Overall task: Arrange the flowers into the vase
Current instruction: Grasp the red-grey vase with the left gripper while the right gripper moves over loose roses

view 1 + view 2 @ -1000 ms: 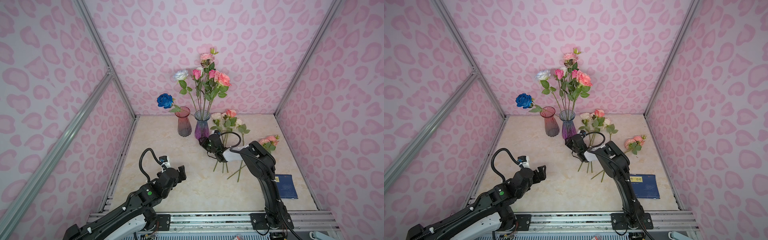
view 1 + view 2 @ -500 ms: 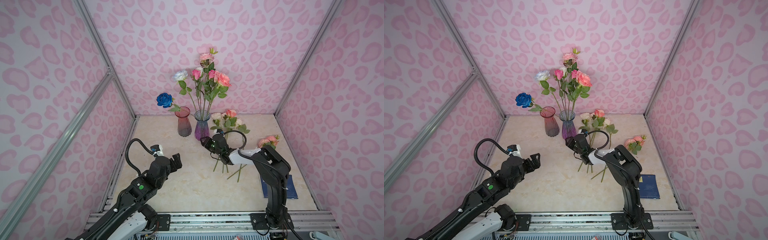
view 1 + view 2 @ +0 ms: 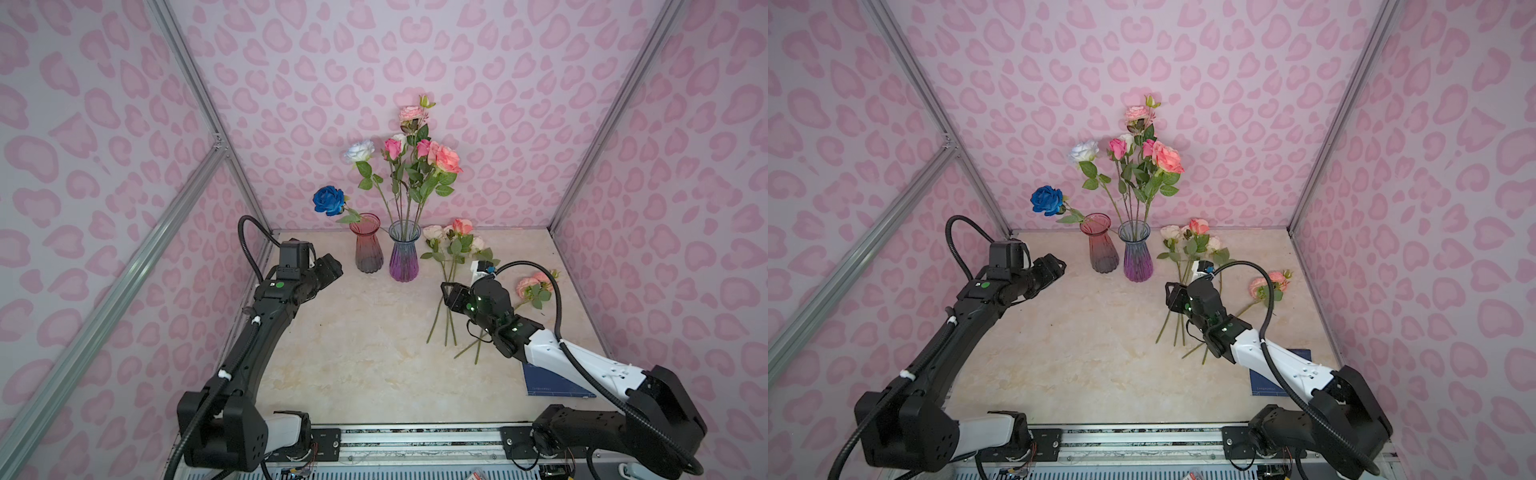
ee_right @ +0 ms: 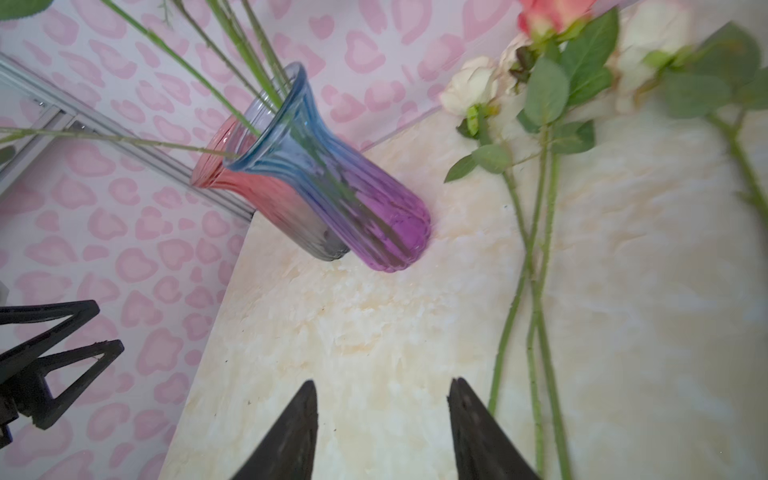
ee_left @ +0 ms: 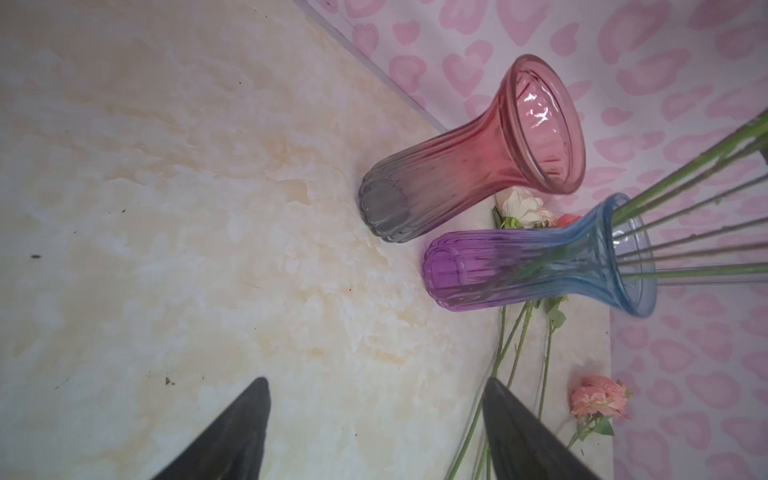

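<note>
In a top view, flowers stand in the purple vase, with spare stems lying just beside it, awaiting pickup. Left wrist: the left gripper gapes empty, facing that vase. Right wrist: the right gripper, jaws apart and empty, hangs near that vase beside the spare stems, drawing up and back from the vase.

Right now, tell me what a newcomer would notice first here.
The bouquet of pink and coral roses stands tall in the purple vase at the back centre, against heart-patterned pink walls. Next comes the blue rose, leaning out left above the red vase. Then the loose roses, lying on the table right of the vases.
</note>
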You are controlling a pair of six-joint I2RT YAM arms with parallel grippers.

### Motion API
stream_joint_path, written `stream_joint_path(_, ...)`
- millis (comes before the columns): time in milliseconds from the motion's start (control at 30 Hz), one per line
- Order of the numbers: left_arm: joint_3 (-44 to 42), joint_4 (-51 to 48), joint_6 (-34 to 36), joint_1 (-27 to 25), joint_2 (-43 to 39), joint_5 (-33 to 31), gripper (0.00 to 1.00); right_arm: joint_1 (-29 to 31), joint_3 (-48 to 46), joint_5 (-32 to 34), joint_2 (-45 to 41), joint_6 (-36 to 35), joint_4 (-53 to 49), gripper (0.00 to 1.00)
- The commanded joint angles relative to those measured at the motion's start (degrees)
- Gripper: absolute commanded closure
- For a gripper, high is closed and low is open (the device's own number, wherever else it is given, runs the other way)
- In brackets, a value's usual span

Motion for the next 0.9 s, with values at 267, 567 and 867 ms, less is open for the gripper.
stream_joint_path(267,31.55,-8.04,3.91,2.71,26.76,10.79,0.27,-4.27,-6.07,-0.4,-8.32,-2.69,-7.84,0.48)
stream_joint_path(567,43.28,-11.01,4.75,2.73,34.69,12.33,0.26,-5.33,-7.4,1.24,-11.08,-4.5,-8.06,0.47)
stream_joint_path(867,54.1,-15.45,5.0,1.65,42.79,13.64,0.3,-5.48,-6.91,0.48,-8.75,-4.79,-7.42,0.47)
